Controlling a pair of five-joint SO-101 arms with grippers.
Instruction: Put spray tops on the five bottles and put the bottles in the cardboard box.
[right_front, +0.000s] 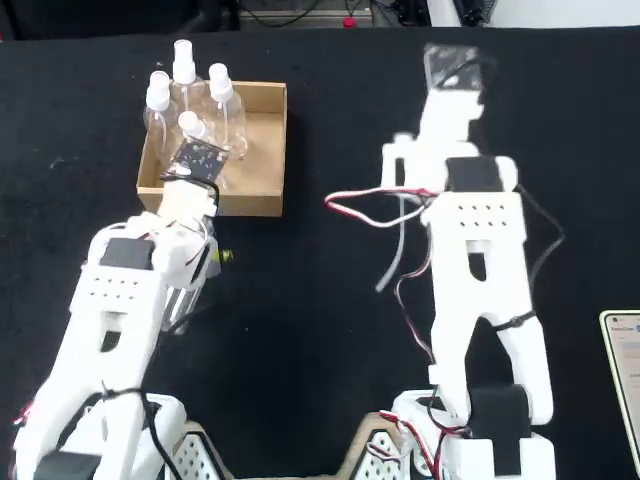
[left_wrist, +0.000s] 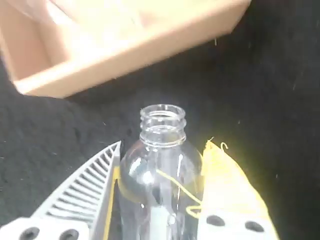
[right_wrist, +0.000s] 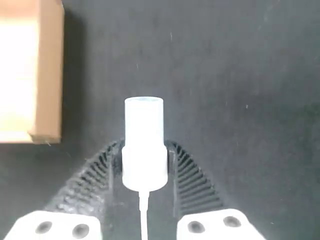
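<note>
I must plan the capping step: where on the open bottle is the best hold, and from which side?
Grip the open bottle on its round body, below the shoulder, from both sides, as the left gripper does: that leaves the threaded neck free for the spray top.

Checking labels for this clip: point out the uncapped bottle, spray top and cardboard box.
uncapped bottle (left_wrist: 162, 125): left wrist view, threaded neck.
spray top (right_wrist: 144, 145): right wrist view, white body.
cardboard box (right_front: 250, 203): high view, front wall.

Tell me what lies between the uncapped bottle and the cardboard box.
Nothing but a bare strip of black tabletop lies between the bottle and the cardboard box, as the left wrist view shows.
</note>
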